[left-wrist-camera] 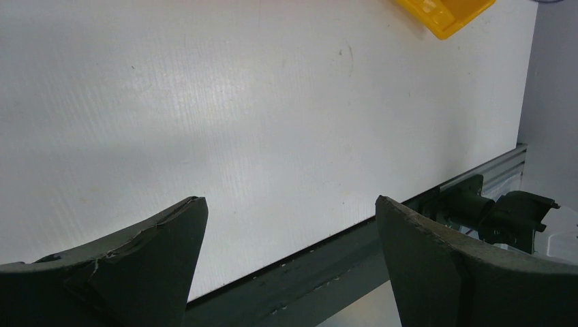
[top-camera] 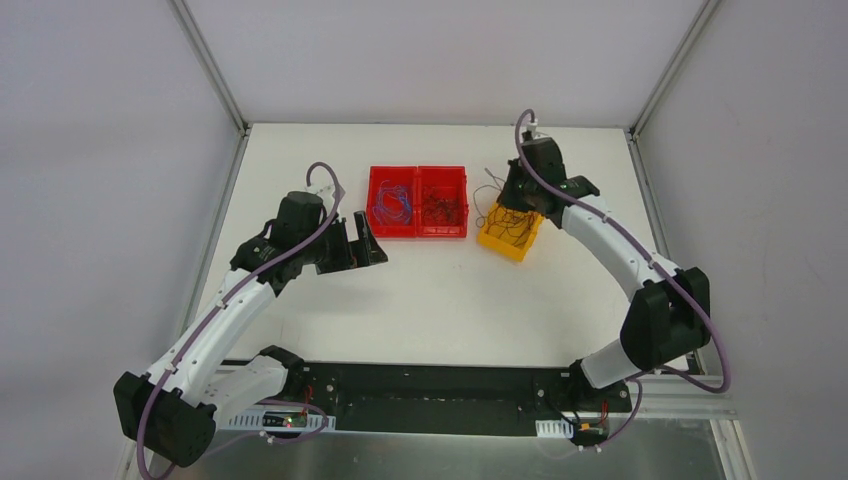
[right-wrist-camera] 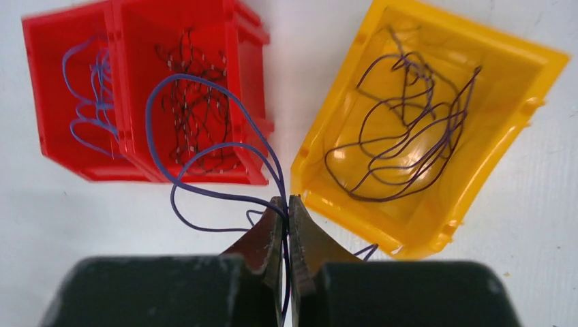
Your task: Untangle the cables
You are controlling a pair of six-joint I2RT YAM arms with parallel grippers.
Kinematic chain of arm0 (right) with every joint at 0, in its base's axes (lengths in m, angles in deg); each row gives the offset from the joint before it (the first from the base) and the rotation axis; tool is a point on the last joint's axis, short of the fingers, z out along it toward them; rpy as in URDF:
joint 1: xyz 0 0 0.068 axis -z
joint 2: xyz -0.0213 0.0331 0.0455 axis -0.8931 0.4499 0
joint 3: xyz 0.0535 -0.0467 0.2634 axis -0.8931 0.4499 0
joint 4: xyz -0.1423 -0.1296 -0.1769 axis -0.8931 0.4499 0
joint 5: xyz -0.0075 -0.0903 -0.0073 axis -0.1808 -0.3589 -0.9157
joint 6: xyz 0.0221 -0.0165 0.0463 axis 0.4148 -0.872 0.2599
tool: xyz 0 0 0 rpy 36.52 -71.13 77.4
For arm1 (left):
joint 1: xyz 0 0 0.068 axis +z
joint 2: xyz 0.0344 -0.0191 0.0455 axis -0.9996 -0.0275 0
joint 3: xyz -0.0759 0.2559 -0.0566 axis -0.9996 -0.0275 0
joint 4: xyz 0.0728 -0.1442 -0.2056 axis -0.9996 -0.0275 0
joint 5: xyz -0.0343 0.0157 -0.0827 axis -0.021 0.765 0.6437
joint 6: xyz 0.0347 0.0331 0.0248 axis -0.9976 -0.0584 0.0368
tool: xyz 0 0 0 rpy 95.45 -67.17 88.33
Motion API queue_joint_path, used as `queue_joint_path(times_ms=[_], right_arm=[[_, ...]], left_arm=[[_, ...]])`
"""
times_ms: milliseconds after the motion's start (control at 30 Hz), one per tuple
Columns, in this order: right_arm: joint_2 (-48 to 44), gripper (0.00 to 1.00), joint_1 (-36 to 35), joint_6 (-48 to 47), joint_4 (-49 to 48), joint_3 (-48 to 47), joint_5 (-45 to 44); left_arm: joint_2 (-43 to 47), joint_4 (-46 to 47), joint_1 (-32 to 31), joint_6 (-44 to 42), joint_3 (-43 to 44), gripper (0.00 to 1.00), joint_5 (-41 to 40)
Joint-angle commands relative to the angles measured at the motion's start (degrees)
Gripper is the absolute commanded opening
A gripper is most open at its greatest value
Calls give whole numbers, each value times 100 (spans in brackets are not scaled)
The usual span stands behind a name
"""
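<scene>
Pinched fully shut with the right gripper [right-wrist-camera: 287, 204] on one thin blue-violet wire [right-wrist-camera: 172, 197] just beside the yellow plastic bin [right-wrist-camera: 327, 122] — likely risked snagging its loose loops on the red plastic bin [right-wrist-camera: 136, 27] next to it — with the left gripper [left-wrist-camera: 290, 204] gaping empty well apart.

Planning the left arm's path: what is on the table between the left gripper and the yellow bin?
Nothing: the left wrist view shows only bare white table between the left gripper and the yellow bin.
</scene>
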Motion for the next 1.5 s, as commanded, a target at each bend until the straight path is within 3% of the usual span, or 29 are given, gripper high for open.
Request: queue_joint_path(times_ms=[0,300,600,1067,1200,1267,1333,1467], right_arm=[[140,0,355,308,112,-567,-193],[390,0,798,0,689,-1240,-1304],[1069,0,790,326,254,-759,-840],[2863,0,1060,679,398,-1029,-746],[2722,17,1059,617,378,-1028,-586],[2559,35,1059,528,425,-1066,-632],[2327,47,1051,442,527,-1116,-656],[1669,61,1047,344,640,-1186,-577]], left_arm=[[-9,-33,42,-131,257,97,64],[86,-33,47,-149,206,97,42],[-28,-33,41,-158,252,97,47],[138,-33,48,-138,97,97,16],[95,-33,50,-196,142,97,23],[67,-41,48,-226,161,97,0],[30,-42,44,-243,195,97,-9],[-64,-47,50,-267,310,98,-14]])
